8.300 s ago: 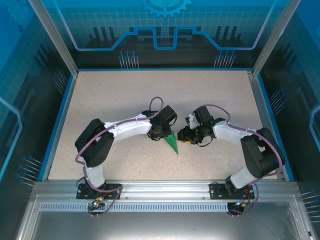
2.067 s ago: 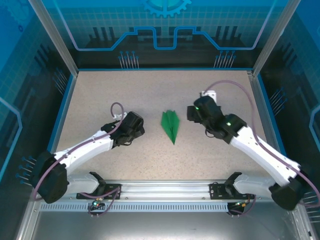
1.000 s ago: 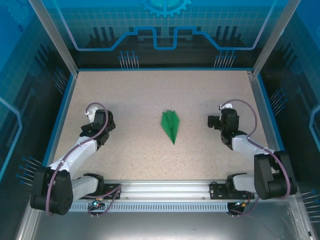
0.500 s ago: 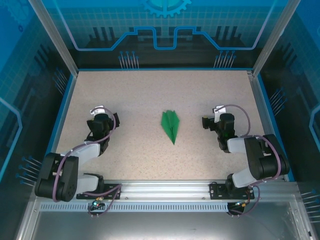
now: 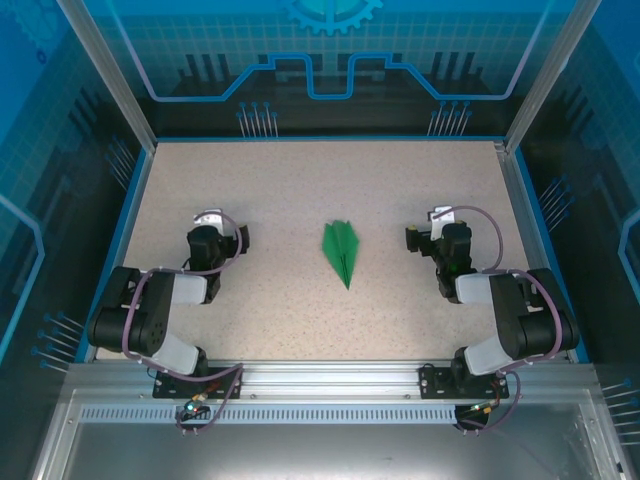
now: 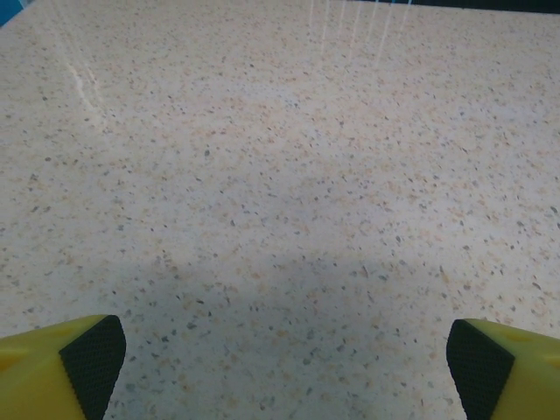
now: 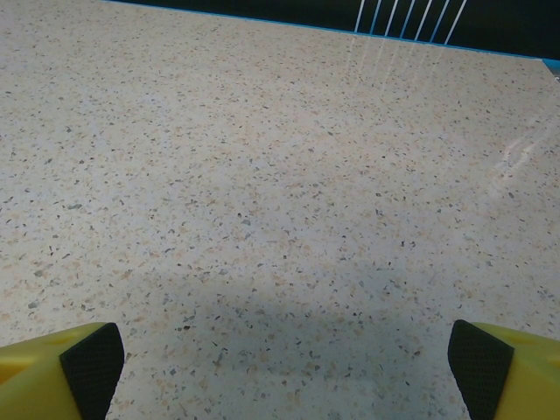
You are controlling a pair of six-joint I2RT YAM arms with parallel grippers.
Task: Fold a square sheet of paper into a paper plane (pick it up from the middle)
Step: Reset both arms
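Green paper plane (image 5: 341,252) lies flat in the middle of the table (image 5: 300,180) (pointed end toward the arm bases), touching neither arm. The left gripper (image 5: 214,240) sits well to its left, the right gripper (image 5: 436,238) well to its right. Both have jaws spread wide and empty, low over the speckled top.

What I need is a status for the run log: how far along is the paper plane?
Done: the paper plane lies folded into a pointed dart on the table between the arms. In hand: nothing; the left gripper and right gripper stand open and empty, apart from it. Left: seemingly nothing.
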